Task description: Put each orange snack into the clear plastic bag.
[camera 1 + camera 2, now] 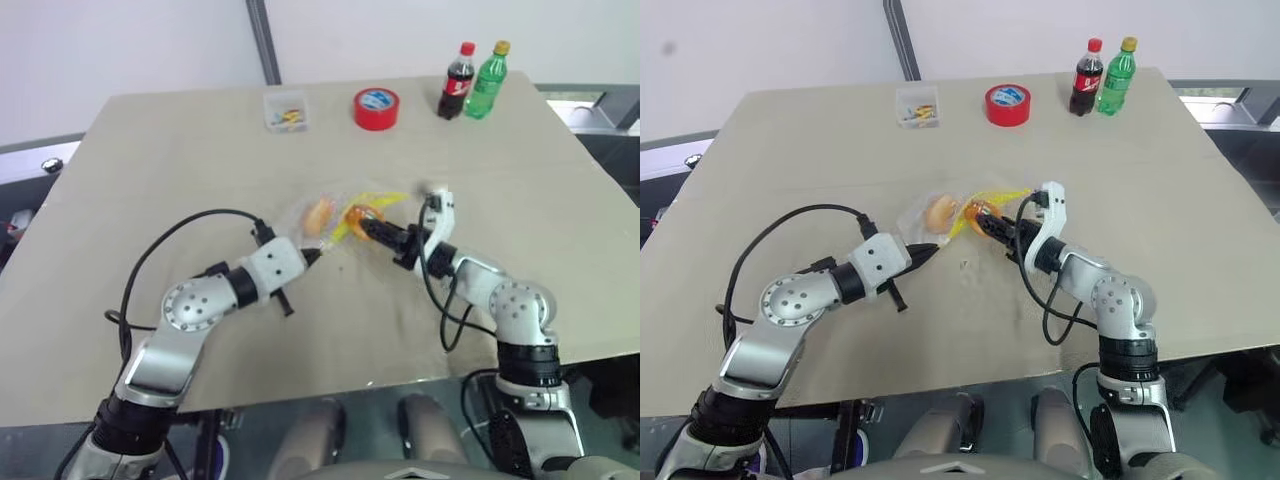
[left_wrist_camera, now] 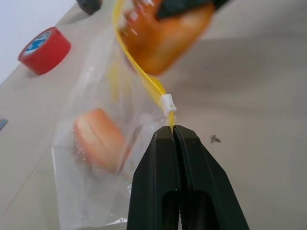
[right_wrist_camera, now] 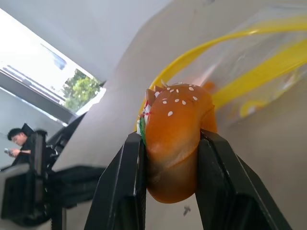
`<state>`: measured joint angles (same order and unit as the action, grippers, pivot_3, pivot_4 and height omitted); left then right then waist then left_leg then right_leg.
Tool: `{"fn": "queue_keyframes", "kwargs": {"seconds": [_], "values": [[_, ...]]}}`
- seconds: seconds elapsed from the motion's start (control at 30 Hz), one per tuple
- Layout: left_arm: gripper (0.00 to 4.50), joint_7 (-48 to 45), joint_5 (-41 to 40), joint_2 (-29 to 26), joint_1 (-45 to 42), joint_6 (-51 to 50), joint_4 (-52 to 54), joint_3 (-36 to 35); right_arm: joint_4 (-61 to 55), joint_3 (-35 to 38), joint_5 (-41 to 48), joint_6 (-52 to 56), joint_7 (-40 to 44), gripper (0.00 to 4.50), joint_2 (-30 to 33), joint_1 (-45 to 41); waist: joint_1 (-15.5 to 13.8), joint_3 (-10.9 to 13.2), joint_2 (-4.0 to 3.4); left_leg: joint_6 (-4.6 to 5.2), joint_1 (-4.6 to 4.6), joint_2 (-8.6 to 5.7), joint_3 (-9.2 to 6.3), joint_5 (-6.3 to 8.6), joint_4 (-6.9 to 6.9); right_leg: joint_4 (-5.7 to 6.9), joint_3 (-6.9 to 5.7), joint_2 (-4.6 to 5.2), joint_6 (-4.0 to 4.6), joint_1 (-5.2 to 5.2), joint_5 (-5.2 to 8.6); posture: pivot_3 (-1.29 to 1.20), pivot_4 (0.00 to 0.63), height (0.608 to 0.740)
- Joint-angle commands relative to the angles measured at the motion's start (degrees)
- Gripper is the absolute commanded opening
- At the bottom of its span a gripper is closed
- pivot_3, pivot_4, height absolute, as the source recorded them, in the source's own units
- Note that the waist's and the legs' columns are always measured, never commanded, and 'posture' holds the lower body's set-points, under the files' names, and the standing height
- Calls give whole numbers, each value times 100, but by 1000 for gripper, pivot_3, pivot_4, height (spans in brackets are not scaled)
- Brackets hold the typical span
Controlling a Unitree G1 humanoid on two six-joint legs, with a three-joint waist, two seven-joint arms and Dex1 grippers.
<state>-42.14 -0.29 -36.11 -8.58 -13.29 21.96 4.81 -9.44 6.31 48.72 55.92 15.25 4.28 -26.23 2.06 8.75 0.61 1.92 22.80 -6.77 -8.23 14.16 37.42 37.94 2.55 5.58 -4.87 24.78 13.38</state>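
Observation:
The clear plastic bag (image 1: pixel 338 205) with its yellow seal strip (image 2: pixel 144 76) lies mid-table, its mouth toward my right arm. A lighter orange snack (image 1: pixel 318 214) sits inside it, also seen through the plastic as the lighter snack (image 2: pixel 98 139). My left gripper (image 1: pixel 314 255) is shut on the bag's near corner, at the end of the seal strip, as the left gripper (image 2: pixel 172 133) shows close up. My right gripper (image 1: pixel 368 226) is shut on the darker, speckled orange snack (image 3: pixel 175 139) and holds it at the bag's open mouth, just above the table.
At the table's far edge stand a red tape roll (image 1: pixel 376 108), a small clear box (image 1: pixel 286 111), a cola bottle (image 1: pixel 458 82) and a green bottle (image 1: pixel 487 80). A person (image 3: pixel 19 141) sits far off beyond the table.

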Motion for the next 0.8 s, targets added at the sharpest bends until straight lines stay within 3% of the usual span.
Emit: {"fn": "queue_keyframes", "kwargs": {"seconds": [0.03,0.3,0.63,0.8], "values": [[0,-76,-72,-97,49,161,302,-43,223,533,519,-133,-251,1349,-365,-324,4,0,0,1,0,0,0,0,0,1,-1,-1,0,0,0,0,150,713],[0,-101,-111,-89,8,130,279,-44,755,770,653,-212,-711,1349,-993,-399,24,1,-2,0,-2,2,0,0,-1,2,1,-2,1,0,0,0,150,713],[0,-84,-79,-113,73,115,336,-79,40,-481,-543,-181,-164,1349,207,34,18,1,-3,0,-1,1,1,0,-1,1,0,-1,0,1,0,0,150,713],[0,-86,-78,-95,74,129,353,-32,18,-211,-147,-117,-281,1349,-161,-91,43,1,-3,1,-3,5,1,1,-1,3,2,-6,0,1,0,0,150,713]]}}
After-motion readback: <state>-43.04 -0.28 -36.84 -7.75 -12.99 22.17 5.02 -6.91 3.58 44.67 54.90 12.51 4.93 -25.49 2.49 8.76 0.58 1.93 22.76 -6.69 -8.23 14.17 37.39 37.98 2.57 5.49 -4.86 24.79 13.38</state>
